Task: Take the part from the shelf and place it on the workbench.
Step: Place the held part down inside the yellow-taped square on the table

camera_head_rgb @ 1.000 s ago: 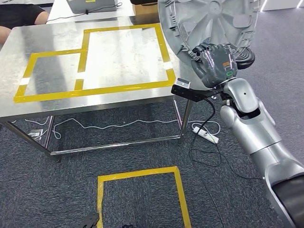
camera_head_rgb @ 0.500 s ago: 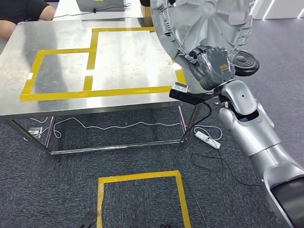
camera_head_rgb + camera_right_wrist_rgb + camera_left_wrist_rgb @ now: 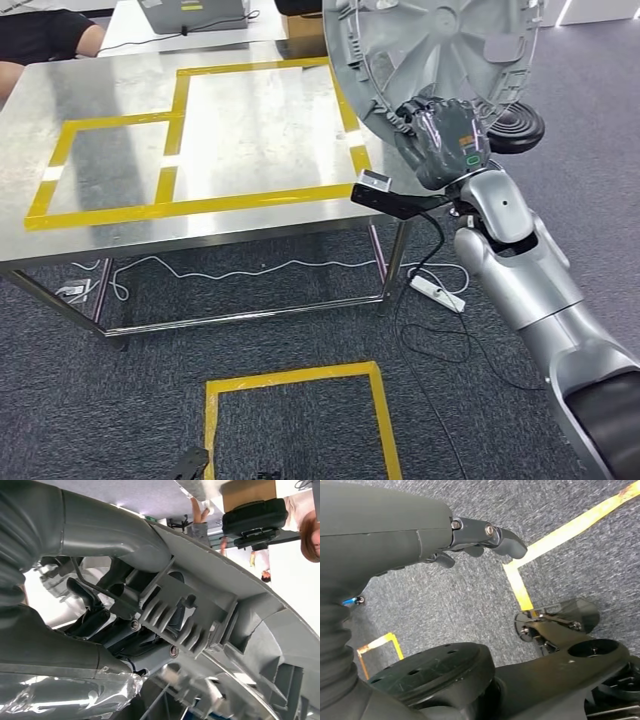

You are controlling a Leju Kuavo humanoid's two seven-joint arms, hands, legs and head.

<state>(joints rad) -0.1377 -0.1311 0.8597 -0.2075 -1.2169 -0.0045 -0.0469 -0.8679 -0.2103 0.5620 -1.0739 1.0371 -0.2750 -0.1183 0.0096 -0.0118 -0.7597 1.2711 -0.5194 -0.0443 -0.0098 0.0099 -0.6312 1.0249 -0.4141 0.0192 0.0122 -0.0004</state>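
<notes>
The right robot hand is gripping the part by its rim, holding it above the desk edge; placing is pending.

We see the head view evenly and brightly lit from overhead, sharp across the frame. The steel workbench reflects soft pale patches of light, and it casts a faint shadow on the carpet beneath. In the right wrist view, bright white background burns out behind the grey part, whose near ribs look crisp while the distance is blown. In the left wrist view, the left hand is dark and slightly soft; the carpet there stays grainy but legible.
</notes>
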